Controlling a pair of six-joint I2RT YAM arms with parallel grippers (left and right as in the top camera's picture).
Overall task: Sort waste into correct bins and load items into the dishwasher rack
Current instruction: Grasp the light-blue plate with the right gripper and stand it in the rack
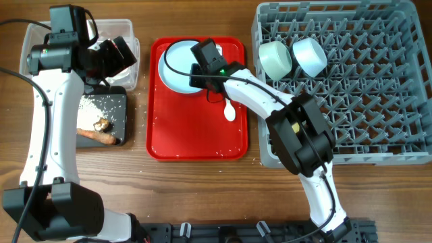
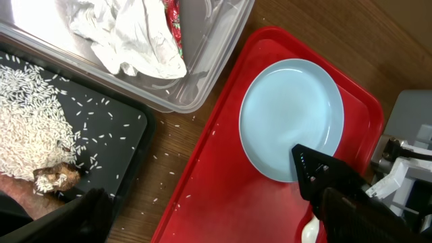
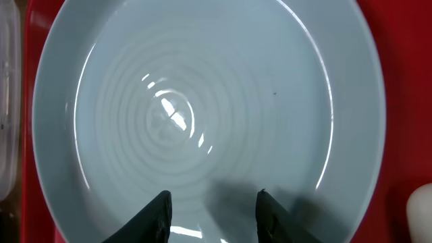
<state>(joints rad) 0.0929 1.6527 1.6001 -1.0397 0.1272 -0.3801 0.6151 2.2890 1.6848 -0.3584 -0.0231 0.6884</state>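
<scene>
Plate point(image 3: 202, 101) | on red tray point(image 3: 405, 67) | beneath right gripper point(image 3: 212, 202), fingers parted

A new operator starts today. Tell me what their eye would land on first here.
The bright red tray mid-table stands out, the pale-blue plate on it under the right arm's open fingers. Next comes the big grey rack on the right, holding a pale-green bowl and a light-blue bowl.

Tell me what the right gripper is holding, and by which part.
Nothing: the right gripper is open above the pale-blue plate, its fingers empty.
</scene>
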